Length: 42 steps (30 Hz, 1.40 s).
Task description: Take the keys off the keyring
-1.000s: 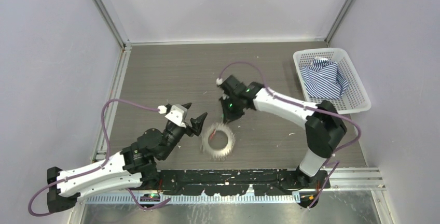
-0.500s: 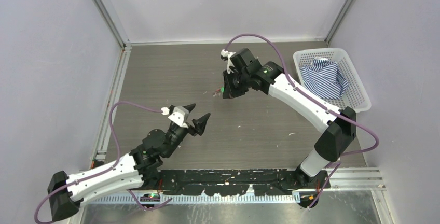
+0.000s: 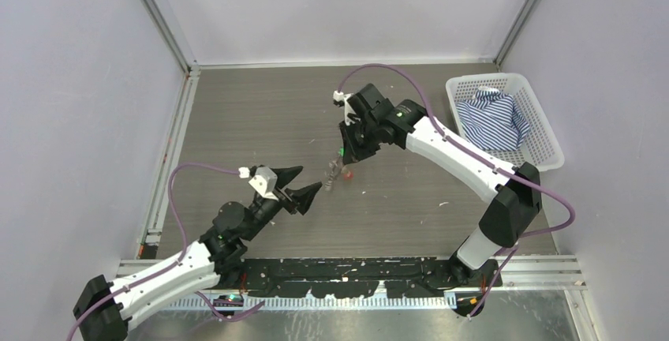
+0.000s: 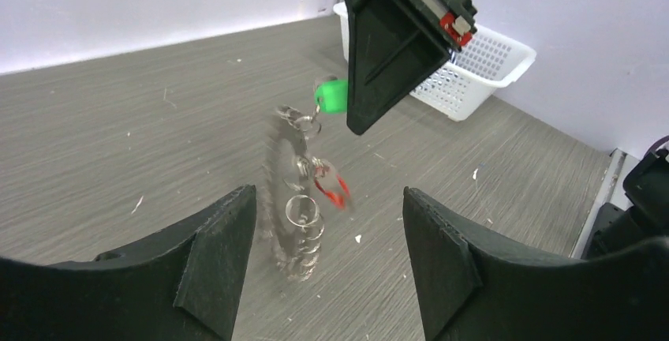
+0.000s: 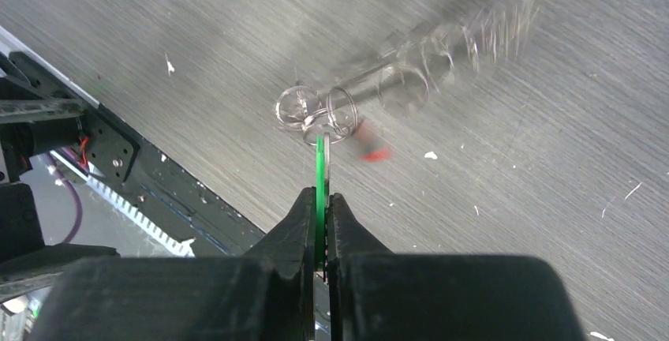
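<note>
My right gripper (image 5: 321,195) is shut on the green head of one key (image 5: 320,159). From it a loop of silvery wire rings hangs above the table, blurred by motion, with a red tag (image 4: 335,191). In the blur I can still make out the keyring itself. The top view shows the loop (image 3: 332,175) dangling below my right gripper (image 3: 345,154). My left gripper (image 3: 310,177) is open just left of the loop. In the left wrist view the rings hang between and beyond its fingertips (image 4: 237,215), not touching them.
A white plastic basket (image 3: 551,158) holding a blue-striped cloth (image 3: 493,118) stands at the right rear. Metal frame rails run along the table's left and rear edges. Small white specks dot the wood-grain tabletop (image 3: 252,112).
The right gripper lifted the loop of rings off the table, carried it rearward, then brought it back down toward the left gripper. The left arm moved down and its jaws opened slightly wider.
</note>
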{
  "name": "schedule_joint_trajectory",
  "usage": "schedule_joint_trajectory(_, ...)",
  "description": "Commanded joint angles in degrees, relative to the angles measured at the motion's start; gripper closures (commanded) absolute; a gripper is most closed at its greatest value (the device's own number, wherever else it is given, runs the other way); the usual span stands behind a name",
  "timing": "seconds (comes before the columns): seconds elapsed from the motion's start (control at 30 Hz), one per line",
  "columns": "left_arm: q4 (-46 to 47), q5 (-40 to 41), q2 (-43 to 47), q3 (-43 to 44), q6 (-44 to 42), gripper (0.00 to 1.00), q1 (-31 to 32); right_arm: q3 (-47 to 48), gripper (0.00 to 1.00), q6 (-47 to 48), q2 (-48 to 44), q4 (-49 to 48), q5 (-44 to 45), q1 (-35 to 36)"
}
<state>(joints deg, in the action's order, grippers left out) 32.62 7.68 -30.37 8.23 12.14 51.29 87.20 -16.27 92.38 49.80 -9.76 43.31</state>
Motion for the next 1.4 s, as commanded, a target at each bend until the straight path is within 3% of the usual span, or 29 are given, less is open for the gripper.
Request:
schedule_joint_trajectory(0.0,11.02,-1.06,-2.78,-0.82,-0.87,0.31,-0.22,0.72,0.99,2.43,-2.66,-0.02,-1.19,2.00)
schedule_joint_trajectory(0.23,27.29,-0.04,-22.32,0.16,-8.58,0.35,-0.29,-2.19,0.99,4.98,-4.38,0.32,-0.59,2.46)
schedule_joint_trajectory(0.4,48.83,-0.41,-37.53,-2.52,-6.30,0.36,-1.46,-3.18,0.99,5.41,-4.61,-0.27,-1.49,2.48)
schedule_joint_trajectory(0.57,48.44,-4.05,-36.36,-3.50,-5.90,0.40,-1.63,-4.20,0.99,6.29,-4.82,-0.11,-2.74,2.48)
schedule_joint_trajectory(0.73,32.10,-11.61,-25.52,-1.96,-9.03,0.40,-1.63,-4.70,0.99,6.77,-5.81,-0.62,-4.37,2.61)
schedule_joint_trajectory(1.0,19.95,-3.85,-16.90,1.21,-7.00,0.36,-1.63,-3.63,0.99,7.75,-5.27,-0.51,-5.60,3.94)
schedule_joint_trajectory(1.07,22.76,-3.13,-19.06,0.51,-9.08,0.32,-1.63,-3.74,0.99,7.71,-5.41,-0.68,-6.23,4.11)
schedule_joint_trajectory(1.17,34.03,-4.58,-24.96,-1.26,-13.34,0.30,-1.63,-4.05,0.99,7.74,-5.33,-0.73,-7.14,4.28)
schedule_joint_trajectory(1.37,40.72,-11.49,-31.88,-1.98,-17.90,0.30,-2.06,-4.48,0.99,8.53,-6.01,0.01,-5.64,4.51)
